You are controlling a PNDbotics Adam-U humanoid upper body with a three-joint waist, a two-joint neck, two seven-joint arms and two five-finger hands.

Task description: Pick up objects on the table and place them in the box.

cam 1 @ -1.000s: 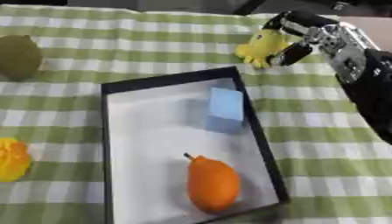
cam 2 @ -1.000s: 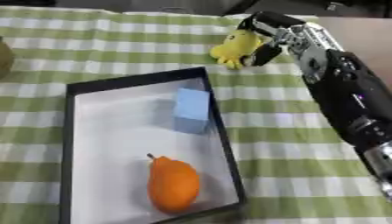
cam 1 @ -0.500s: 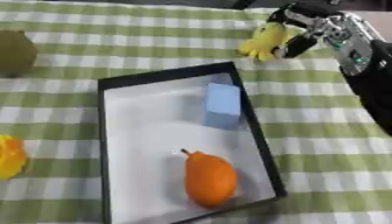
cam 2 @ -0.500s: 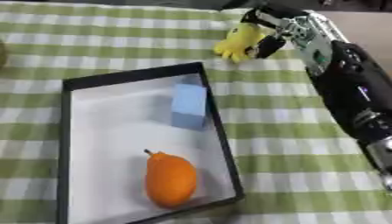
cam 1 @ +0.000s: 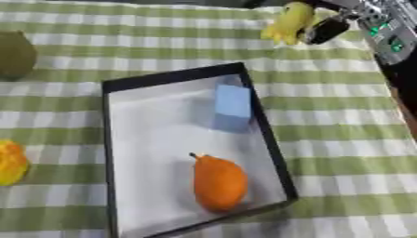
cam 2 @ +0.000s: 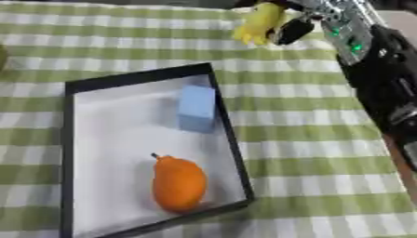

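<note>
A yellow object [cam 1: 287, 22] hangs near the table's far edge, with my right hand [cam 1: 334, 23] curled round it from the right. The black-rimmed box [cam 1: 175, 77] with a white floor lies in the middle. Inside it a light blue block [cam 1: 233, 101] sits near the right wall, and an orange pear-shaped fruit [cam 1: 218, 181] lies toward the near end. An olive-green object [cam 1: 15, 55] rests on the cloth at far left. A yellow-orange object [cam 1: 11, 163] lies at the left edge. My left hand shows in no view.
A green-and-white checked cloth [cam 1: 342, 139] covers the table. My right forearm [cam 2: 383, 79] runs down the right side, over the cloth beside the box.
The camera view has barely shifted. My right hand still holds the yellow object, now higher and nearer the far edge in view.
</note>
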